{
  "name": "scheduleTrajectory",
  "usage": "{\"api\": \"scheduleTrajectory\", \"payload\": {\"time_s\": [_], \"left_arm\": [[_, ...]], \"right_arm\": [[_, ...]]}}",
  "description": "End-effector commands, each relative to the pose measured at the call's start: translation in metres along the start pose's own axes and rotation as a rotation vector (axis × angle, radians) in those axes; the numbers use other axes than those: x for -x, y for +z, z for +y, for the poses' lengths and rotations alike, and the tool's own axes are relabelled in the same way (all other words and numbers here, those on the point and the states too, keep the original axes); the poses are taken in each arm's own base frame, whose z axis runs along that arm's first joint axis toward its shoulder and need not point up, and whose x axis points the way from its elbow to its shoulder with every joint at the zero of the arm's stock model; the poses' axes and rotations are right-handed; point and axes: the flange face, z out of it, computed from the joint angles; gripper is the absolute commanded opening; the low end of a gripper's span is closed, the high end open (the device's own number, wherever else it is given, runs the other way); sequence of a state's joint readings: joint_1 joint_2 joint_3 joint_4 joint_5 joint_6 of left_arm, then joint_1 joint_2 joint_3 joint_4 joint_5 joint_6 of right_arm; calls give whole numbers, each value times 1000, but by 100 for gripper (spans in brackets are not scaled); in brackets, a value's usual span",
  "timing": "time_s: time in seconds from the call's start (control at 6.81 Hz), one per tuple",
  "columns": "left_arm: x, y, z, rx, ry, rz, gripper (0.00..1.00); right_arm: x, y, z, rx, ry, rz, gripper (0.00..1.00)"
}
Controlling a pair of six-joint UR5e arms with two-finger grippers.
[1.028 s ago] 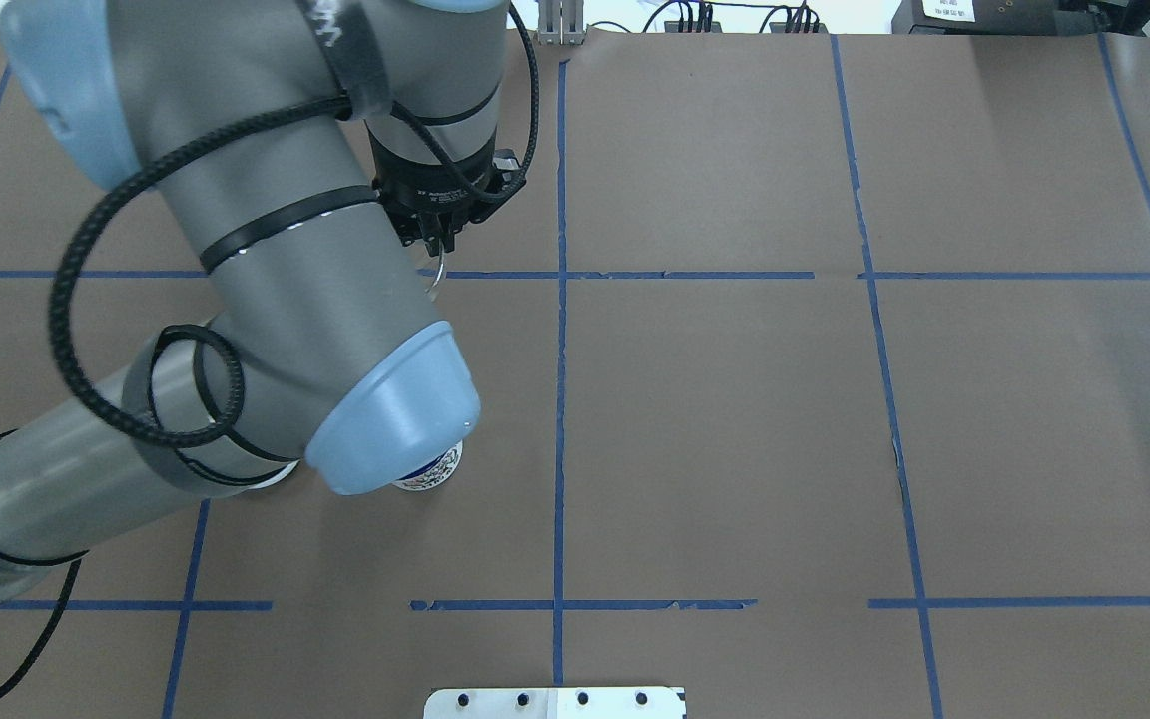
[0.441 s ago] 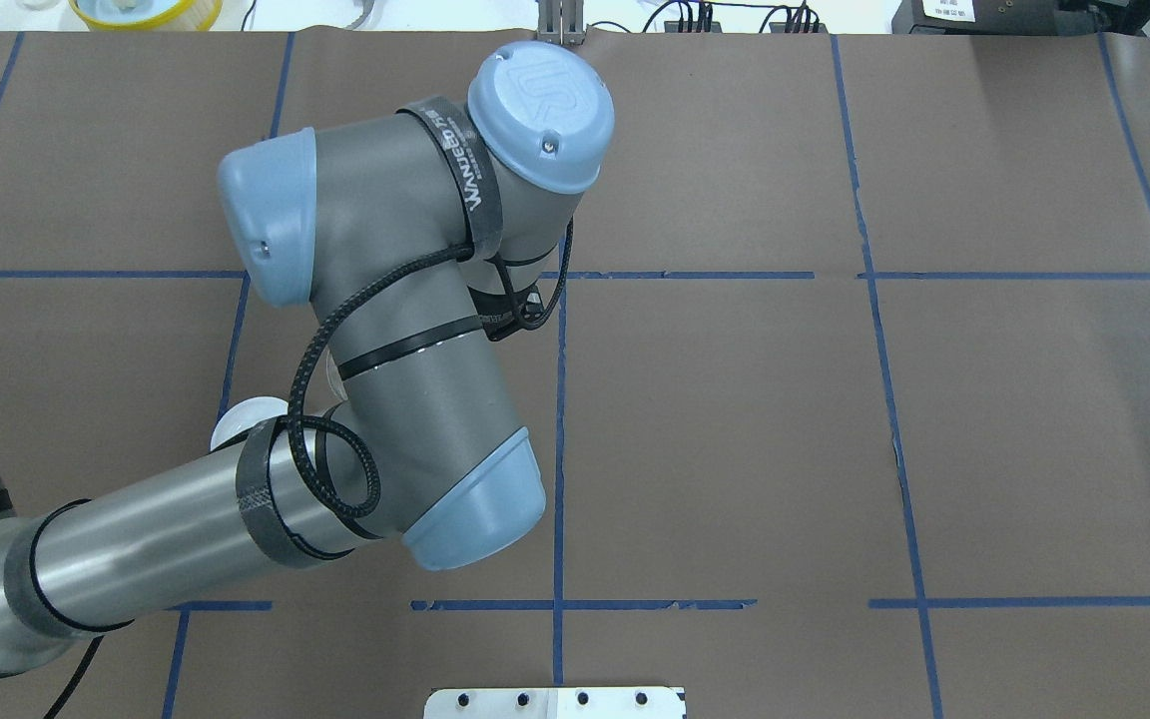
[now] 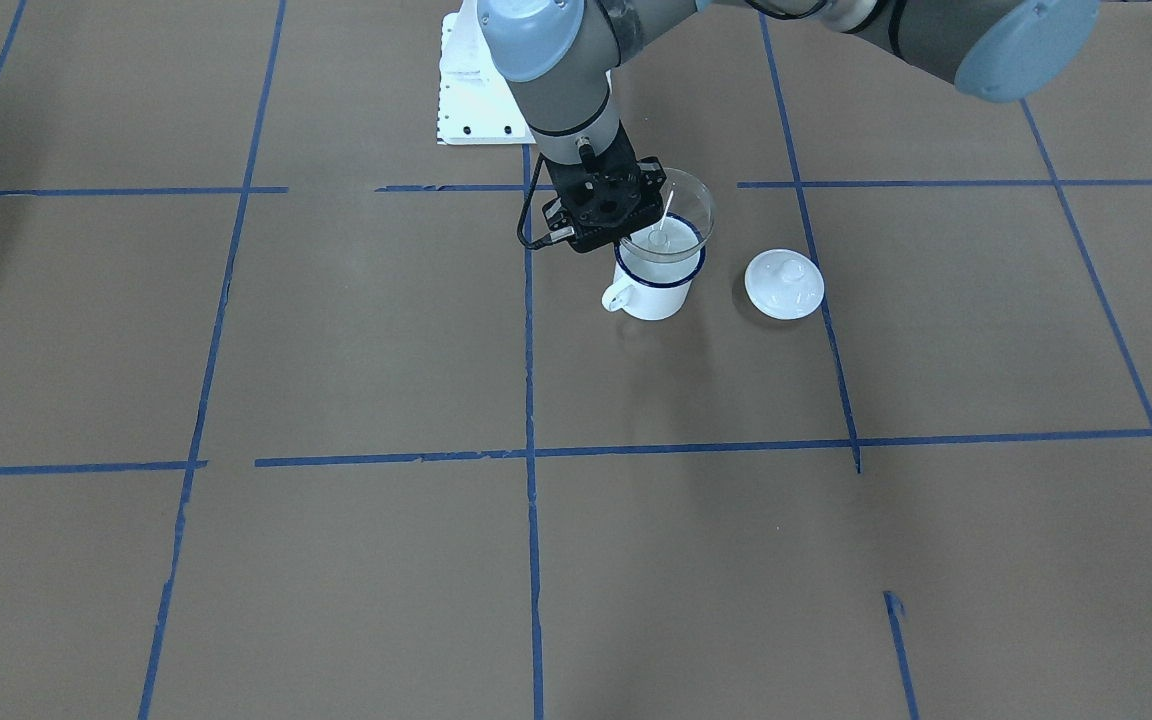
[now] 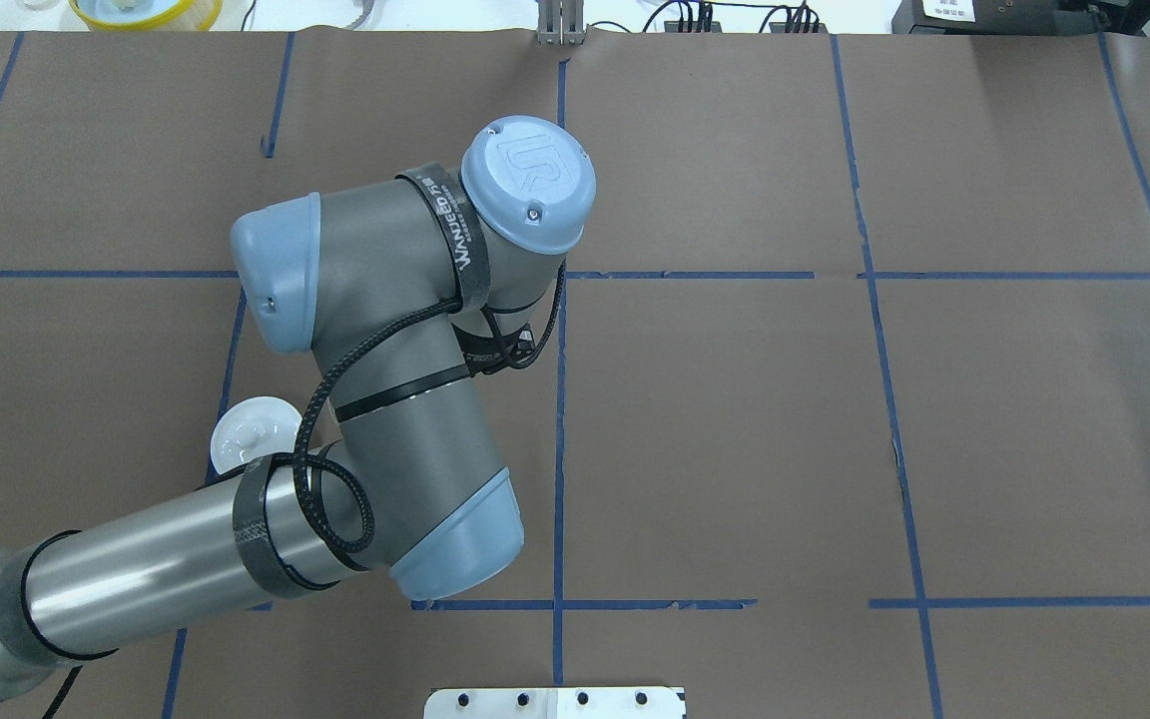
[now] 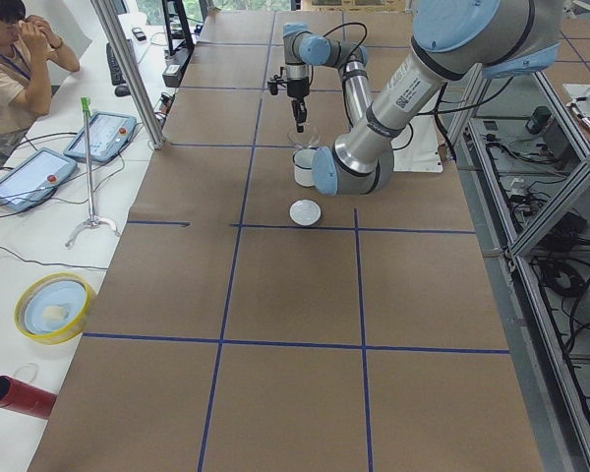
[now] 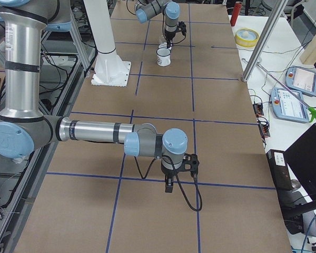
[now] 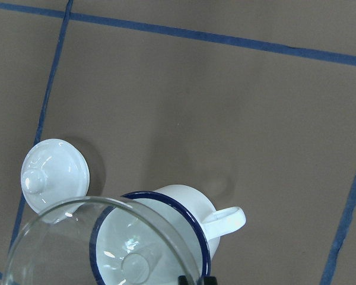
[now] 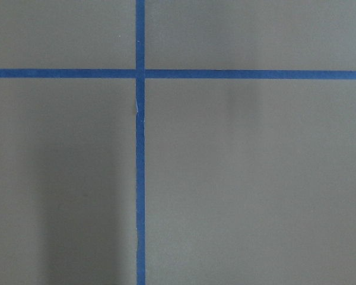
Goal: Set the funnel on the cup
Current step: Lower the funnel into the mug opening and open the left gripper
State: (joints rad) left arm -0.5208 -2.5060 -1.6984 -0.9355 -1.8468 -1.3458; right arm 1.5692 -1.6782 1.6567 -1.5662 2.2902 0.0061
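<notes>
Exterior front-facing view, from left across: the brown paper-covered table [image 3: 336,330] is crossed by blue tape lines [image 3: 528,400]. A white mounting plate [image 3: 471,95] sits at the top edge. Just right of the middle tape line, the left gripper [image 3: 624,230] points down at a slant. Its fingers are closed on the near-left part of the rim of the clear funnel [image 3: 688,200], pinching the thin wall between them.

The funnel hangs with its wide mouth up and its short spout pointing down over the open mouth of the cup [image 3: 651,295]. The cup stands upright on the table directly below, with its loop handle towards this view's left. Whether the funnel touches the cup's blue rim cannot be told from here. To the right of the cup, near it but apart, lies the round white lid [image 3: 784,283] with its knob up, across a tape line.

In the left wrist-mounted view the lid [image 7: 54,172] is on the left. The funnel [image 7: 65,237] fills the lower left, and its spout shows inside the ring of the cup [image 7: 184,205], whose handle sticks out to the right.

In the overhead exterior view the left arm covers the cup and funnel, and only the lid [image 4: 254,431] shows beside it.

The right gripper [image 6: 169,187] shows only in the exterior right view, hanging above bare paper close to a tape line, well apart from the cup [image 6: 163,57]. Whether its fingers are apart or together cannot be told, and nothing shows in them.
</notes>
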Motion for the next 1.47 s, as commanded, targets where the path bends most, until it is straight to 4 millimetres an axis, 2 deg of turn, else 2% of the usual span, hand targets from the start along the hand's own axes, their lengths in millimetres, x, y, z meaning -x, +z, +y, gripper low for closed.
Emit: {"api": "scheduleTrajectory", "payload": {"time_s": [0.0, 0.29, 0.73, 0.88, 1.03, 1.17, 1.32], "left_arm": [[0, 15, 3, -6, 12, 7, 0], [9, 45, -1, -26, 21, 2, 0], [4, 48, 2, -37, 38, 42, 0], [4, 49, 2, -37, 43, 42, 24], [5, 50, 2, -37, 46, 42, 68], [10, 51, 2, -46, 46, 46, 100], [11, 50, 1, -48, 48, 47, 100]], "right_arm": [[0, 0, 0, 0, 0, 0, 100], [0, 0, 0, 0, 0, 0, 100], [0, 0, 0, 0, 0, 0, 100], [0, 0, 0, 0, 0, 0, 100], [0, 0, 0, 0, 0, 0, 100], [0, 0, 0, 0, 0, 0, 100], [0, 0, 0, 0, 0, 0, 100]]}}
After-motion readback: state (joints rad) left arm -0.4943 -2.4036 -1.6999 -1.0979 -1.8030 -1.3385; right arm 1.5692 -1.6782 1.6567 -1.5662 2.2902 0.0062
